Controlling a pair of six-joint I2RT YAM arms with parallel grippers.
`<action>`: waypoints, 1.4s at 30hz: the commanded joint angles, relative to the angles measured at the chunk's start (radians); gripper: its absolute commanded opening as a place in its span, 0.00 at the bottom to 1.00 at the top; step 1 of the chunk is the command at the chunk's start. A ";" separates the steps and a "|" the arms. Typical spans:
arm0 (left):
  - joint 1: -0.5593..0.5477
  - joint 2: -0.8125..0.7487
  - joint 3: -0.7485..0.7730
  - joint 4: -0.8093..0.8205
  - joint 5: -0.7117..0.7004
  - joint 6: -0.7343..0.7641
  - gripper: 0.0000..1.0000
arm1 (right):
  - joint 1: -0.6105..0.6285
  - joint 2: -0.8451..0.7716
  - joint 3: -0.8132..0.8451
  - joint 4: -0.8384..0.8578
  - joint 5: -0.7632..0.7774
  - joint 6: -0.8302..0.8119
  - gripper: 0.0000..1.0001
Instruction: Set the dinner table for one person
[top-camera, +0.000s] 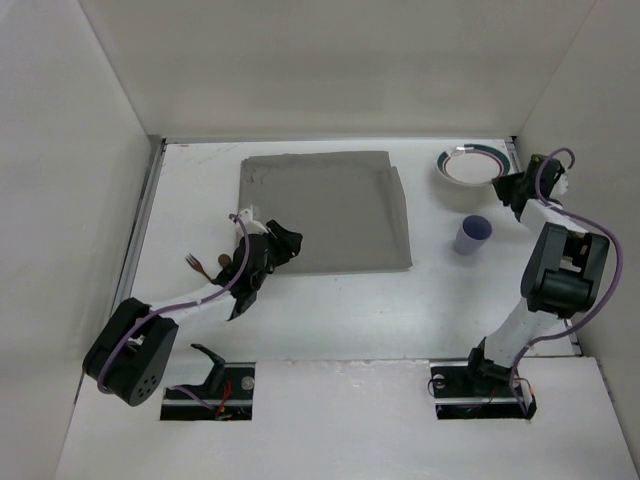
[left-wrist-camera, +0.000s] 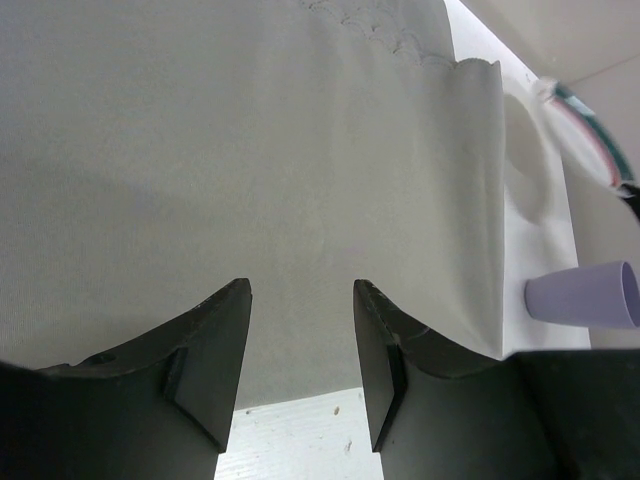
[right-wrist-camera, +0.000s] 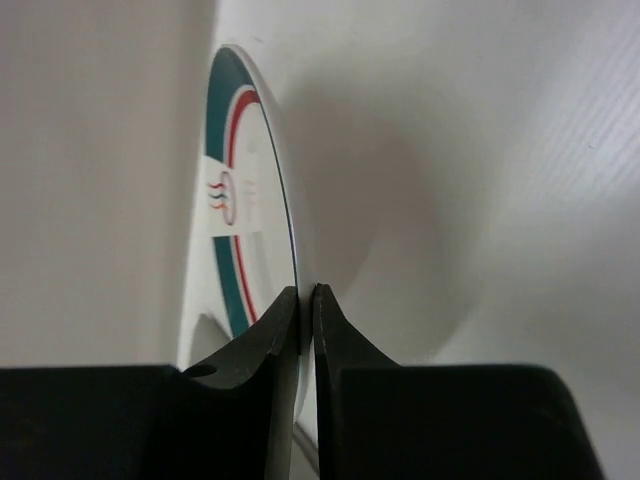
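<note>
Two grippers: one on each arm – the left spread, the right clamped.
Left gripper (left-wrist-camera: 301, 285): jaws apart with nothing between them, poised over the near left part of the mat.
Grey cloth mat (top-camera: 325, 210): directly under and ahead of the left gripper; it lies flat, and its near edge shows just behind the fingertips in the left wrist view.
Right gripper (right-wrist-camera: 307, 290): jaws pressed together on the rim of the plate, which is pinched between the two tips.
Plate (right-wrist-camera: 235, 200): white with a green and red band; seen edge-on, it runs ahead of the right gripper's fingertips. It is lifted off the table.
Cup (top-camera: 473, 234): lavender, near the right gripper on its near-left side, apart from the plate; far right of the left gripper, beyond the mat's edge.
Fork (top-camera: 195, 264): just left of the left gripper, off the mat, with a small brown item beside it.
Dinner table (top-camera: 330, 310): white top spreading beneath both grippers – mat, cup and fork all lie on it.
</note>
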 joint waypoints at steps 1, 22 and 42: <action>-0.006 -0.007 0.000 0.059 -0.012 0.025 0.43 | 0.011 -0.115 0.050 0.165 -0.098 0.026 0.01; 0.065 -0.131 -0.035 -0.005 -0.151 0.084 0.41 | 0.710 -0.202 -0.217 0.457 -0.185 0.040 0.02; 0.053 -0.120 -0.043 0.004 -0.216 0.112 0.40 | 0.827 0.056 -0.152 0.311 -0.089 -0.039 0.06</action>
